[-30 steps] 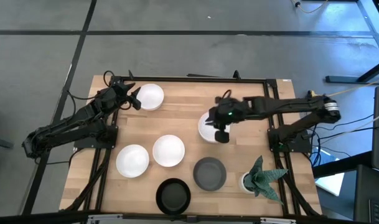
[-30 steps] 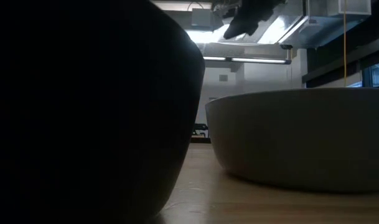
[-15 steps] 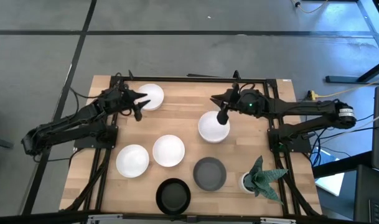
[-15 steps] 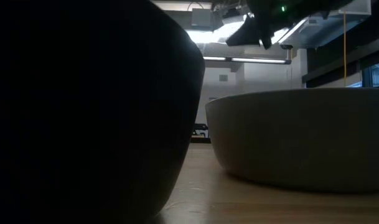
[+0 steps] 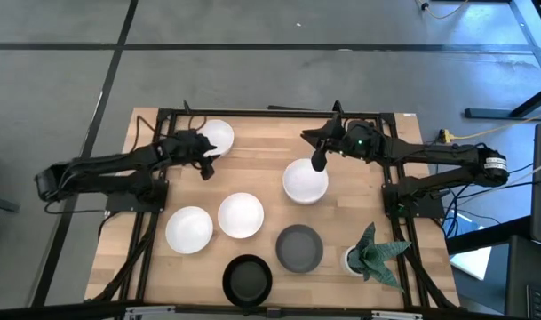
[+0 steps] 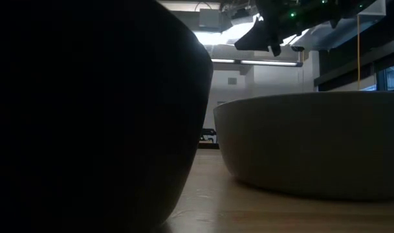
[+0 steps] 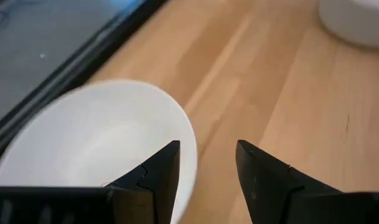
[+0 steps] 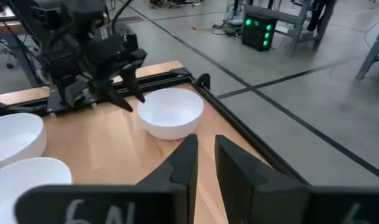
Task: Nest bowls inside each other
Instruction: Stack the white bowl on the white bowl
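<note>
White bowls are spread out singly on your wooden table (image 5: 261,178), and nothing looks nested yet. One white bowl (image 5: 215,138) sits at the far left corner, one (image 5: 305,181) mid-table on the right, and two more (image 5: 188,229) (image 5: 241,215) lie side by side toward the near left. The grey bowl (image 5: 299,248) and the black bowl (image 5: 248,280) are at the near edge, with the potted plant (image 5: 369,253) to their right.

Your left gripper (image 5: 205,161) hangs just beside the far-left bowl's rim; in the left wrist view its jaws stand apart and empty, one finger over the rim and the other over bare wood. Your right gripper (image 5: 319,158) hovers over the far edge of the mid-table bowl, jaws nearly together and holding nothing.

Watch the left approach. These bowls look glossy and shallow, so a pinch that catches only the lip could slip, or tip the bowl as you lift. That bowl also sits close to the table's black frame, so a push outward could drive it against the frame. Both arms reach toward the middle, so keep them apart. The low view is blocked by the two near bowls, so don't count on it for height.
</note>
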### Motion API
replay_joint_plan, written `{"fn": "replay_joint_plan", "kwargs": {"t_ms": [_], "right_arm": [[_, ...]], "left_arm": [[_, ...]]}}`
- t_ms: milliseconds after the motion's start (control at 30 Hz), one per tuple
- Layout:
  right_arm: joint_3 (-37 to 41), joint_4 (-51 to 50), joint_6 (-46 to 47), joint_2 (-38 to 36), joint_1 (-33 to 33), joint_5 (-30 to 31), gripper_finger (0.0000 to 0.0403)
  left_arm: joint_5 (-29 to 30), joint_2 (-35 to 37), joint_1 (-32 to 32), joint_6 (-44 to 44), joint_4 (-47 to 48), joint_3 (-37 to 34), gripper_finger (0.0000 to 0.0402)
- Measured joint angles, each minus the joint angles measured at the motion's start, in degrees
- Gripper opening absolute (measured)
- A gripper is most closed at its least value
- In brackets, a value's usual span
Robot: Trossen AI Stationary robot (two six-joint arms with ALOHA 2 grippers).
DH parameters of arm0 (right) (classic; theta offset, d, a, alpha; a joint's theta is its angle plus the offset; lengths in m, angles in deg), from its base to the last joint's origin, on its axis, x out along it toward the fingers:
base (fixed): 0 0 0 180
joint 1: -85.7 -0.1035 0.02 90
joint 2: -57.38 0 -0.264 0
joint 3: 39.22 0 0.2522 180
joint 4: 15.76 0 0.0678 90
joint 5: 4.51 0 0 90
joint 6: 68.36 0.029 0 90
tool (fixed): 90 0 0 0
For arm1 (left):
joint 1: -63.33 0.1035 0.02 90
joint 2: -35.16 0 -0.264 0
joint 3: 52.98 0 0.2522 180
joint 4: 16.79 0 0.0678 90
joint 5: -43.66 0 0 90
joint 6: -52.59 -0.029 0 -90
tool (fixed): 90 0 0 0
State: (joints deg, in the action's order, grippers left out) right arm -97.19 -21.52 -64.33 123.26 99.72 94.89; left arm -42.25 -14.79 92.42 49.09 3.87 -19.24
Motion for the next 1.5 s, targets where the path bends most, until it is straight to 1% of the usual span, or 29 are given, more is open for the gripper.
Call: {"fn": "replay_joint_plan", "kwargs": {"t_ms": [33,133,200,633,733,967,1133,1267,1500], "right_arm": [[0.00,0.01,0.00,0.00,0.07,-0.90,0.0058],[0.00,-0.03,0.00,0.00,0.11,-3.45,0.0058],[0.00,-0.03,0.03,0.00,0.11,-3.57,0.0058],[0.00,-0.82,0.00,0.00,0.11,-3.66,0.0058],[0.00,-0.80,-0.04,0.00,0.11,-3.66,0.0058],[0.00,-0.78,-0.02,0.00,0.11,-3.64,0.0058],[0.00,-0.81,-0.02,0.00,0.11,-3.64,0.0058],[0.00,-1.19,-0.02,0.00,0.11,-3.64,0.0058],[-0.02,-2.75,-0.02,0.00,0.11,-3.57,0.0058]], "left_arm": [[0.58,-0.81,-0.21,-0.04,0.02,0.00,0.0151],[4.88,-2.18,-0.75,-0.21,-0.09,0.00,0.0151],[6.33,-2.69,-0.75,-1.20,-0.10,0.00,0.0151],[5.77,-6.76,-0.75,-1.75,0.14,0.00,0.0151],[7.03,-7.76,-0.75,-1.75,0.09,0.00,0.0151],[7.22,-9.91,-0.73,-2.77,0.06,0.02,0.0151],[8.51,-10.21,-0.73,-3.13,0.06,0.02,0.0149],[8.60,-10.21,-0.30,-3.15,0.07,0.02,0.0133],[8.38,-10.21,1.24,-3.09,0.09,0.02,0.0089]]}}
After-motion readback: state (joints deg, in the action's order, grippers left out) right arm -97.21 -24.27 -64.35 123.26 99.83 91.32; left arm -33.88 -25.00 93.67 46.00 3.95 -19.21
